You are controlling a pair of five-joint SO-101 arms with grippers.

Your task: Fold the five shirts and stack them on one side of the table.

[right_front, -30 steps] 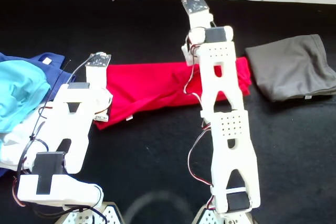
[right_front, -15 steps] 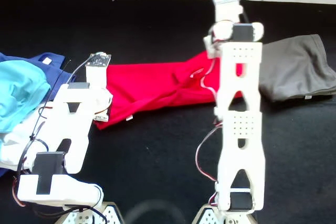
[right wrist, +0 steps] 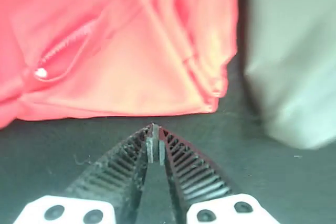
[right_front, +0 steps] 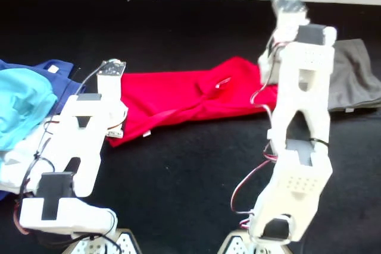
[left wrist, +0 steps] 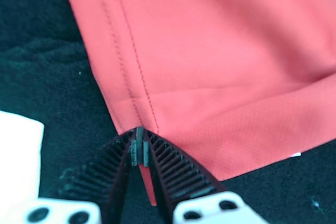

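Note:
A red shirt (right_front: 178, 96) lies stretched across the middle of the black table. My left gripper (left wrist: 139, 148) is shut on the hem at its corner (left wrist: 131, 114), at the shirt's left end under the left arm (right_front: 89, 129). My right gripper (right wrist: 152, 148) is shut with nothing in it, well above the table on the near side of the red shirt (right wrist: 121, 61), by the gap to the grey shirt (right wrist: 294, 56). The right arm (right_front: 300, 69) stands over the red shirt's right end. The grey shirt (right_front: 354, 81) lies folded at the right.
A pile at the left edge holds a light blue shirt (right_front: 24, 102), a dark blue one (right_front: 56, 69) and a white one (right_front: 15, 168). Bare black table (right_front: 190, 171) stretches between the arms at the front and behind the shirts.
The right arm has swung to the right, from over the red shirt's right end toward the grey shirt. The red shirt's right end has bunched up. The left arm has kept still.

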